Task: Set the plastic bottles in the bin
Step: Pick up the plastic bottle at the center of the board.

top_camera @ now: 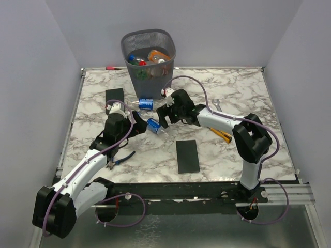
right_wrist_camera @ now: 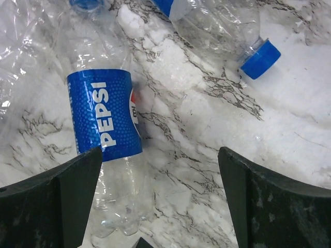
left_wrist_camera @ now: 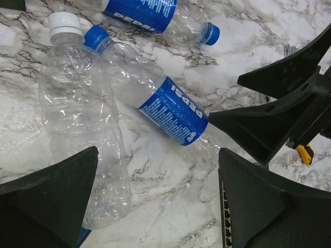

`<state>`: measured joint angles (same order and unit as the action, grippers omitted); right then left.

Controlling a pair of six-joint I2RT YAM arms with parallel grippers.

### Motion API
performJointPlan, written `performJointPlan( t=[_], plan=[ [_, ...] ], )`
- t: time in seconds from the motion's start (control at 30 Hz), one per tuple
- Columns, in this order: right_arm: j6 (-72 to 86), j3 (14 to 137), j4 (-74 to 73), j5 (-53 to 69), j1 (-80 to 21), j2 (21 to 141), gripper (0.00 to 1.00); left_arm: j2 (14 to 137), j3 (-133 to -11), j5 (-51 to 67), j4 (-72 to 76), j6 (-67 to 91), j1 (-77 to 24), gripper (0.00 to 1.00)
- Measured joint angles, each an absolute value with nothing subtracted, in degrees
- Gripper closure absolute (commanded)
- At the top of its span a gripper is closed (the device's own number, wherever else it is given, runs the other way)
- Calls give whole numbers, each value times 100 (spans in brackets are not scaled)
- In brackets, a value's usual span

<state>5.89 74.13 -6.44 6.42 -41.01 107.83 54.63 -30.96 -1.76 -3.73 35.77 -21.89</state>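
Note:
The dark wire-mesh bin (top_camera: pixel 148 62) stands at the table's far edge and holds several bottles, one of them orange. Three bottles lie on the marble in front of it. They are a Pepsi bottle (top_camera: pixel 146 104), a second Pepsi bottle (top_camera: pixel 153 125) (left_wrist_camera: pixel 173 111) (right_wrist_camera: pixel 103 119), and a clear white-capped bottle (left_wrist_camera: pixel 77 119). My left gripper (top_camera: pixel 138 124) (left_wrist_camera: pixel 158 201) is open and empty, with the clear bottle's base by its left finger. My right gripper (top_camera: pixel 163 121) (right_wrist_camera: pixel 160 196) is open and empty, low over the second Pepsi bottle, whose base lies by its left finger.
Two flat black slabs lie on the table, one at the far left (top_camera: pixel 114 97) and one at the near centre (top_camera: pixel 186 156). Blue-handled pliers (top_camera: pixel 120 161) lie under the left arm. A yellow-handled tool (top_camera: pixel 222 135) and a wrench (top_camera: pixel 217 104) lie near the right arm.

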Motion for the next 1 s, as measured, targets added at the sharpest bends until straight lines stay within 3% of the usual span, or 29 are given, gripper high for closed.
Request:
performJointPlan(
  t=[0.53, 0.73, 0.9, 1.0],
  plan=[
    [-276, 7867, -1496, 1214, -4718, 11096, 5, 5454, -3107, -178, -569, 3573, -2189, 1],
    [-36, 7856, -1584, 1114, -4871, 11386, 20, 5457, -3107, -193, -611, 3570, -2187, 1],
    [226, 7712, -1584, 821, -4880, 11478, 42, 5452, -3107, -189, -613, 3586, -2189, 1],
    [349, 7496, -1367, 672, -4880, 11338, 46, 5395, -3107, -196, -611, 3592, -2189, 1]
  ],
)
